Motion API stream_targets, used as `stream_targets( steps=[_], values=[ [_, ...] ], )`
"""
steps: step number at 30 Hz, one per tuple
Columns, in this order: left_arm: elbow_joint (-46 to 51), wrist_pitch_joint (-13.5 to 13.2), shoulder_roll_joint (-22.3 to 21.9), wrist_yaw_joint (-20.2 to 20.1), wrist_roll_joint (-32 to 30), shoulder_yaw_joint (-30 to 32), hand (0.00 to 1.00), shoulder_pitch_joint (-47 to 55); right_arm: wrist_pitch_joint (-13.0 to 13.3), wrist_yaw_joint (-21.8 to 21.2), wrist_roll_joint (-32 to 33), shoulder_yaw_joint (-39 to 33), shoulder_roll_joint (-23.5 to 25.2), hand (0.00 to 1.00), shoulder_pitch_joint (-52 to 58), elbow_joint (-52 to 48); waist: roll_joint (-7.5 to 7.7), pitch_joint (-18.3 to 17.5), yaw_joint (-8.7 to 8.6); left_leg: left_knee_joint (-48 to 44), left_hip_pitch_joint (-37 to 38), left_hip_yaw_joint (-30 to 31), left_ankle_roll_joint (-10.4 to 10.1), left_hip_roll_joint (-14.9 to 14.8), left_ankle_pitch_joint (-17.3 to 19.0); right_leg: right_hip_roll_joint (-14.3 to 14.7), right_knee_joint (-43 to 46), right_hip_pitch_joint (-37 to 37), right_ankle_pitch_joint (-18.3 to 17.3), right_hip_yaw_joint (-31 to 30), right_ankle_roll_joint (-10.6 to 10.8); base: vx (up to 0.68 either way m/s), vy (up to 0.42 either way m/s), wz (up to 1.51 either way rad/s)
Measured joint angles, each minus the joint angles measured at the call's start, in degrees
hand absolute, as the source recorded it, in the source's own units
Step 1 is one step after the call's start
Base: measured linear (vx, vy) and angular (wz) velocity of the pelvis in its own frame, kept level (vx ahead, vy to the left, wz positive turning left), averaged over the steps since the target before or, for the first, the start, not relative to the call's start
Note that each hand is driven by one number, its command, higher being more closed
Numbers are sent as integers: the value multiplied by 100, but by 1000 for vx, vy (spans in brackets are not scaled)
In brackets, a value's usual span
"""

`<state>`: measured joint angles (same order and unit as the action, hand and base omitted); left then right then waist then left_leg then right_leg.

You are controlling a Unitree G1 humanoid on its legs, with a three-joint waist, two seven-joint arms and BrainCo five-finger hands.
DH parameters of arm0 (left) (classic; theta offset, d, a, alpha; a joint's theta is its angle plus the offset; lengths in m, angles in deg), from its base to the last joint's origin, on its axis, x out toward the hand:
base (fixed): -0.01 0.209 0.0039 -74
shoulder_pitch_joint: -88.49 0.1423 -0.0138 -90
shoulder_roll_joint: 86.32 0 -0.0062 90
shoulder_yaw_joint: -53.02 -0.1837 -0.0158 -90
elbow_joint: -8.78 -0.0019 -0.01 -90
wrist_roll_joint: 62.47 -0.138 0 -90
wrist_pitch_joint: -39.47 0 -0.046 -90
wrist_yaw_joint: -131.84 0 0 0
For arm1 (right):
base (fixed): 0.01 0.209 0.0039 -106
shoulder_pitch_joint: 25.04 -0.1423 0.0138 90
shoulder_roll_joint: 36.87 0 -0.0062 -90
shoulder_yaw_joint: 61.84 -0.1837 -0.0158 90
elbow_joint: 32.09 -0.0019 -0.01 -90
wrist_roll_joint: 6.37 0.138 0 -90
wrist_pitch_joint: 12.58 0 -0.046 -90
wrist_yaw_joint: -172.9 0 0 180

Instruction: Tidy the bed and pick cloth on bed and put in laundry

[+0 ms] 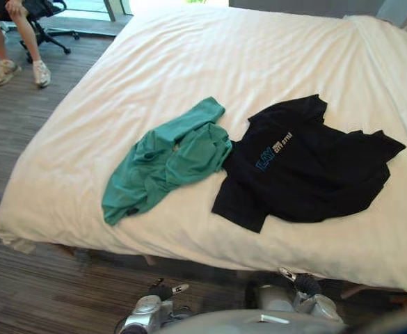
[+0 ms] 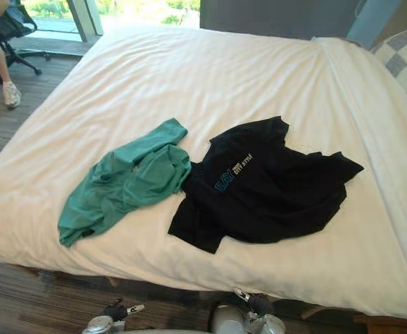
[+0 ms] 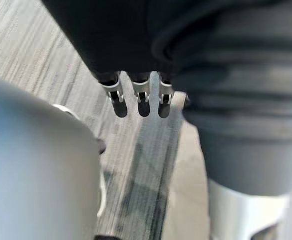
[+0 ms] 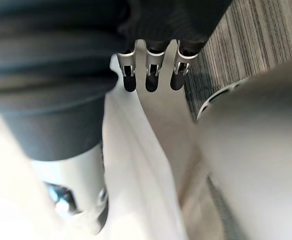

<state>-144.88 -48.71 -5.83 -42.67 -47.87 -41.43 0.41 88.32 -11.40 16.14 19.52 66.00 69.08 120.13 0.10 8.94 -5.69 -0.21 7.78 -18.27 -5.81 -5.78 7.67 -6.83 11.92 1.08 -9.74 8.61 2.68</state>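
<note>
A wide bed (image 1: 259, 56) under a smooth white cover took up most of the two eye views. Two garments lay on it toward the lower middle of the frame, near the bed's closest edge. A green garment (image 1: 165, 163) was crumpled in a long diagonal heap, running from lower left up toward the centre. Just to its right lay a black T-shirt (image 1: 307, 167), spread fairly flat with light print on the chest. The green garment's right edge touched the T-shirt's left sleeve.

Neither garment was held. The left robot hand (image 3: 143, 100) hung low at the bottom edge of the eye views, left of centre and in front of the bed. Its own wrist view showed its fingers (image 3: 117, 97) straight and relaxed above the striped grey floor (image 1: 22, 139), with nothing between them. The right robot hand (image 4: 153, 75) hung at the bottom edge too, right of centre. Its fingers (image 4: 129, 75) were likewise straight and released, empty, with white bedding showing beyond them.

At the upper left of the frame a person (image 1: 15, 35) sat on a black office chair (image 1: 46, 17), with bare legs and light shoes on the floor. A checked pillow (image 2: 401, 59) showed at the upper right of the right eye view, beside the bed's far corner.
</note>
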Motion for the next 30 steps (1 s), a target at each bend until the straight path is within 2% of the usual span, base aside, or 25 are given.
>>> stream_targets(
  steps=[1,2,3,6,9,11,13,17,19,20,21,25,28,30],
  values=[
    [-9,1,-59,9,88,-5,0,7,0,46,107,-35,-43,0,20,1,-106,-33,-40,373,39,0,14,27,-278,39,-57,-66,17,9,20,138,81,-29],
    [-27,-6,-168,77,294,7,0,31,-6,185,370,-99,-138,0,49,39,-237,-56,-48,483,67,-188,145,3,-663,150,-175,-208,8,-13,66,179,79,-23],
    [-28,6,-151,155,532,12,0,36,-41,305,618,-164,-98,0,103,94,-217,-120,-27,425,109,-187,146,10,-671,126,-294,-303,59,-49,147,178,67,-22],
    [-75,50,-42,364,978,192,0,48,-49,469,937,-578,131,0,256,190,12,-126,12,413,100,-295,120,94,-636,54,-514,-369,102,-138,206,121,50,-11],
    [-76,184,-37,490,930,649,0,179,-42,619,1275,-988,279,0,542,284,116,-144,31,411,135,-353,124,127,-629,31,-663,-459,124,-172,230,77,28,-8],
    [-69,232,-93,503,912,910,0,245,-39,680,1384,-1165,315,0,719,280,109,-141,46,410,219,-380,123,132,-628,22,-712,-569,126,-172,230,71,-3,0],
    [-65,249,-180,554,871,1223,0,330,-2,717,1459,-1338,324,0,816,253,38,-184,57,414,323,-565,121,108,-625,24,-716,-623,136,-226,221,24,-6,-19],
    [-62,247,-302,614,854,1424,0,367,97,786,1634,-1407,387,0,852,84,-57,-262,58,419,339,-661,120,54,-625,81,-777,-634,145,-290,212,-33,-63,-14],
    [-60,251,-347,628,1130,1457,0,377,154,880,1861,-1572,468,0,862,42,-95,-288,71,437,346,-671,120,21,-625,119,-810,-630,154,-288,198,-43,-80,1],
    [-53,255,-389,664,1354,1524,0,398,183,950,1983,-1615,493,0,886,48,-148,-322,137,479,355,-687,119,-10,-625,161,-814,-616,169,-289,181,-85,-67,-7],
    [-51,293,-413,771,1750,1606,0,409,211,1043,2145,-1695,510,0,919,47,-155,-351,210,556,369,-731,108,-37,-617,206,-816,-585,170,-293,180,-93,-63,-6],
    [14,302,-445,1110,2770,2002,0,576,347,1321,2417,-1982,542,0,931,-46,-181,-387,277,573,307,-774,98,-83,-611,259,-891,-560,237,-260,161,-125,-58,0],
    [69,234,-437,1294,3384,2683,0,807,602,1482,2443,-2582,484,0,1043,-378,-131,-450,354,591,226,-724,104,-98,-614,259,-903,-554,256,-160,159,-138,-54,16],
    [215,-19,-309,1367,3706,3290,0,1016,894,1637,2077,-3114,353,0,1185,-653,-111,-487,411,606,196,-603,121,-91,-627,233,-895,-566,244,-3,154,-98,-40,29]
  ],
)
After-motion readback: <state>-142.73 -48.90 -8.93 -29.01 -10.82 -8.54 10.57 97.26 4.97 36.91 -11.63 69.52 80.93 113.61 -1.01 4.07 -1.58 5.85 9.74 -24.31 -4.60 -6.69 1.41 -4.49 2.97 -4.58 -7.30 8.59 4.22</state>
